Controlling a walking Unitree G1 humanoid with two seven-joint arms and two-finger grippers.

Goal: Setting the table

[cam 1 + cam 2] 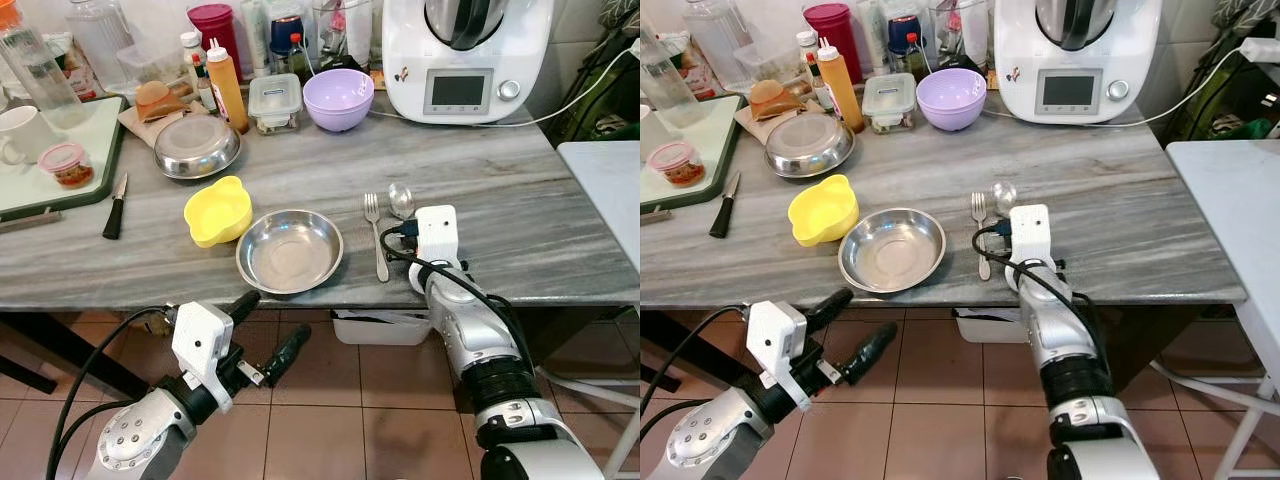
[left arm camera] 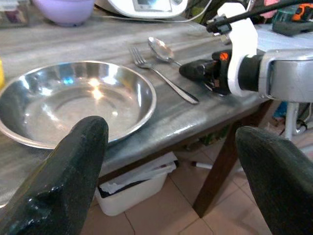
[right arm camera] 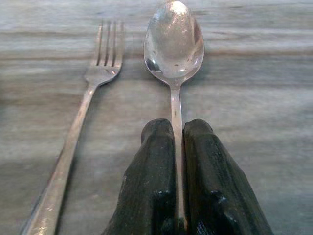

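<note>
The shiny metal spoon (image 3: 173, 46) was pinched by its handle in the right gripper (image 3: 178, 134), jaws closed on it, and lay on the grey marble worktop (image 1: 480, 180) just beside the silver fork (image 1: 376, 235). The round steel plate (image 1: 290, 250) sat beside the fork. The left gripper (image 2: 171, 161) was held in front of the worktop edge, jaws spread wide and empty.

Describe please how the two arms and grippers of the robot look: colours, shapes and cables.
Both arms are silver metal with rounded joints and dark bands. Each wrist carries a white boxy camera housing, and a black cable loops from it along the arm. The left gripper and the right gripper each have two long, matte black fingers with blunt rounded tips. The left arm's joint cap shows a ring of small bolts.
</note>
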